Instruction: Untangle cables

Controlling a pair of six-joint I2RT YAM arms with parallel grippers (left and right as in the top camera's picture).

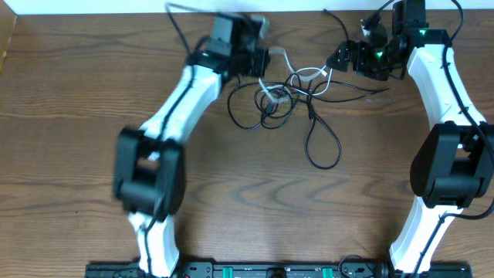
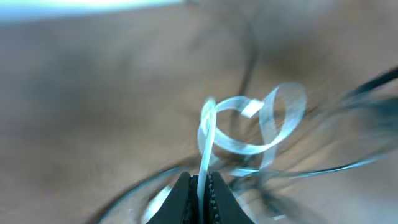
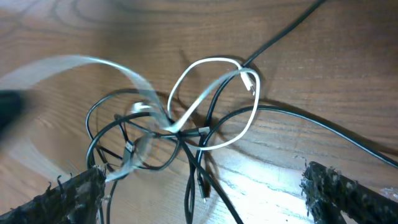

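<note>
Left wrist view: what has the left tool [image 2: 199, 190] got? (Ana)

Its jaws are pressed together on the white cable [image 2: 249, 146]. They pinch one strand that rises straight out of the tips and curls into a loop just beyond. Everything past that is blurred. (Ben)

And the right tool [image 3: 205, 186]? (Ana)

Spread wide and holding nothing, on the right side of the tangle [image 1: 282, 91] and just short of it. The left tool sits at the tangle's left edge. The tangle itself lies on the desk [image 1: 77, 116] between them, with the white cable threaded through loops of the black cable [image 1: 324, 147]. (Ben)

What could go wrong from here? (Ana)

My guess is that nothing pins the black cable, so a pull on the white strand may drag the whole tangle along. It could also cinch the crossings tighter instead of freeing them. A strand that thin could slip out of the pinch too. (Ben)

Which view tells you what? (Ana)

Only the left wrist shows the pinch; from overhead that tool is a dark smear. The right wrist shows the crossings sharply, white over and under black at the tangle's middle. Only the overhead shows the long black loop trailing from the tangle toward the arm bases. (Ben)
</note>
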